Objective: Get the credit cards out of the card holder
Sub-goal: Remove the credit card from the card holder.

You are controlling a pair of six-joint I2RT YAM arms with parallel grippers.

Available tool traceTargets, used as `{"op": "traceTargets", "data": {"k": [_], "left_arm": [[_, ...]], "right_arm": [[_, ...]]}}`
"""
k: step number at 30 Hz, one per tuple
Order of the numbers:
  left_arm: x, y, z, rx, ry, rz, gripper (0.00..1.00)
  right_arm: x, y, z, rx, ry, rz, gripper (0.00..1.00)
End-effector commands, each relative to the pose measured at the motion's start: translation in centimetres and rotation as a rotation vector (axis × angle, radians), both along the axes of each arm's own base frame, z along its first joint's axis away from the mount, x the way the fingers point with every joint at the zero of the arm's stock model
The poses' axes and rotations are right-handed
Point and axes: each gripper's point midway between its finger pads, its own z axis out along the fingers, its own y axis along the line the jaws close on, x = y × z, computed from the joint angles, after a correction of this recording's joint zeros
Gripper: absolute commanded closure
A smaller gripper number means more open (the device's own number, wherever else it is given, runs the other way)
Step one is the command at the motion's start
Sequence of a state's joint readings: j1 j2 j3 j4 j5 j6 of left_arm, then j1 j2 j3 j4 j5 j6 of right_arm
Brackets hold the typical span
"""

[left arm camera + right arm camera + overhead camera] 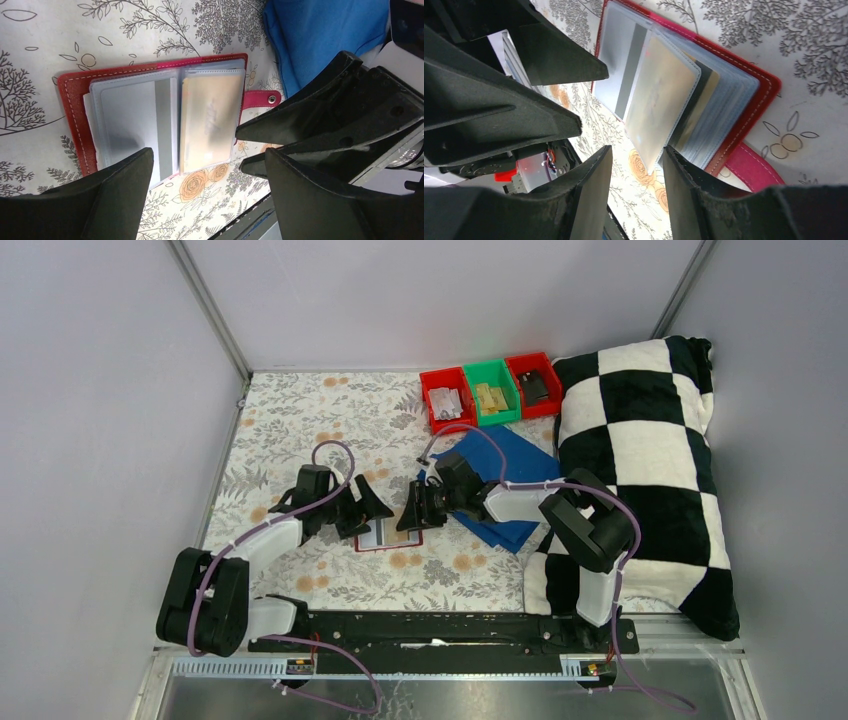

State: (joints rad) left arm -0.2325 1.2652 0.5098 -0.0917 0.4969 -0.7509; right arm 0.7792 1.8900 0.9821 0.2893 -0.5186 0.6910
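Observation:
The red card holder (pixel 390 536) lies open on the floral cloth between my two grippers. In the left wrist view its red cover (pixel 75 100) frames clear sleeves holding a pale card (pixel 125 120) with a grey stripe and a tan-yellow card (pixel 207 117). Its strap tab (pixel 260 98) points toward the right gripper. In the right wrist view the tan card (pixel 659 105) stands up from the holder (pixel 764 90), with a dark card (pixel 696 97) behind it. My right gripper (pixel 636 172) is open, with the tan card's lower corner between its fingers. My left gripper (pixel 205 195) is open and empty, just off the holder's near edge.
A blue cloth (pixel 515 475) lies under the right arm. Two red bins (pixel 443 400) (pixel 533 383) and a green bin (pixel 491 392) stand at the back. A black-and-white checked cushion (pixel 640 460) fills the right side. The two grippers (pixel 362 508) (pixel 418 510) are close together.

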Motion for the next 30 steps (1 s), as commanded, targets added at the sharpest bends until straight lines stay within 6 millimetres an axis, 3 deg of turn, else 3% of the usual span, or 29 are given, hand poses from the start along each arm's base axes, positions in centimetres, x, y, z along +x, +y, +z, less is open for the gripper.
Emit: {"op": "traceTargets", "data": {"k": [1, 10, 16, 19, 24, 30], "left_arm": [[0.9, -0.6, 1.6, -0.032, -0.067, -0.007, 0.15], [2.4, 1.1, 5.1, -0.021, -0.144, 0.066, 0.14], [3.3, 6.6, 8.0, 0.138, -0.199, 0.227, 0.14], [3.3, 7.9, 9.1, 0.157, -0.215, 0.249, 0.14], [2.9, 7.7, 9.0, 0.136, -0.189, 0.244, 0.14], [2.5, 6.1, 7.7, 0.029, -0.191, 0.217, 0.18]], "right_arm": [[0.1, 1.9, 3.3, 0.107, -0.044, 0.026, 0.51], [0.0, 3.3, 6.3, 0.236, -0.045, 0.040, 0.51], [-0.2, 5.0, 6.5, 0.271, -0.035, 0.069, 0.51], [-0.7, 7.0, 6.5, 0.285, -0.033, 0.111, 0.50], [-1.1, 8.9, 5.9, 0.275, -0.008, 0.150, 0.50], [0.1, 5.8, 5.7, 0.215, -0.085, 0.058, 0.50]]}}
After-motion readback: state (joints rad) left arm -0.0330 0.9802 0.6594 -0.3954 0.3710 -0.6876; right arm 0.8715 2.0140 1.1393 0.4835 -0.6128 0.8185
